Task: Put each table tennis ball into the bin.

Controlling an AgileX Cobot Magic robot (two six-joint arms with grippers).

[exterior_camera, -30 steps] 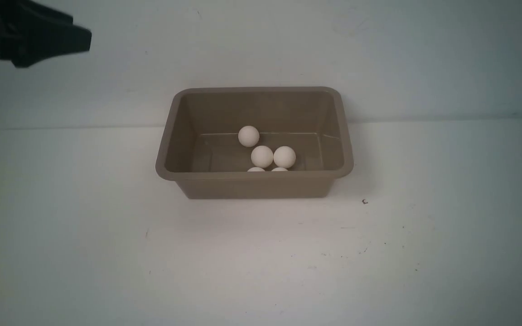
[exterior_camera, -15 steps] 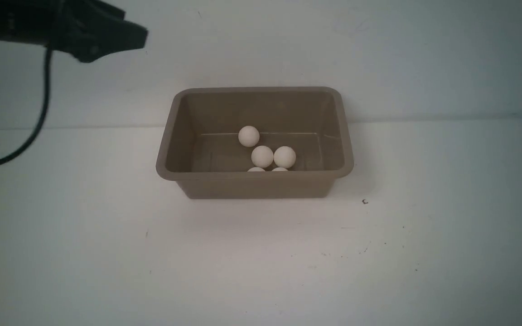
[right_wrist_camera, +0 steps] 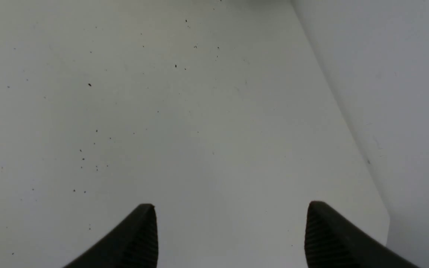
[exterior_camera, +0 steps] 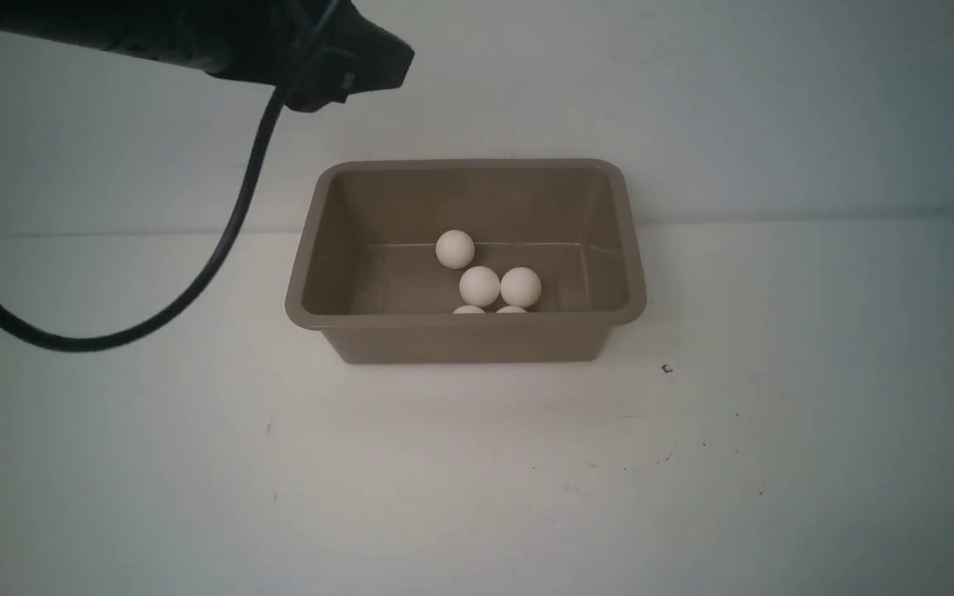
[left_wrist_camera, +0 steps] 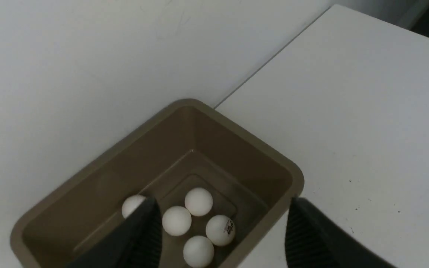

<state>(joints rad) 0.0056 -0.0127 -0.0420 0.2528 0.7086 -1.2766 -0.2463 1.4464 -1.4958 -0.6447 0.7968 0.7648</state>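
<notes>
Five table tennis balls (left_wrist_camera: 198, 201) sit bunched together on the floor of the bin (exterior_camera: 317, 319), which stands in the middle of the frame on the white table (exterior_camera: 477, 480). No ball shows outside it, so the job looks done. The left gripper (left_wrist_camera: 222, 230) hangs above the bin at the upper left, jaws apart and holding nothing. The right gripper (right_wrist_camera: 229, 230) is also spread wide and empty over bare table. Next, both arms likely just need to pull away

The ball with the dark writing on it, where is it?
In the left wrist view, the marked ball lies inside the bin, touching other balls.
</notes>
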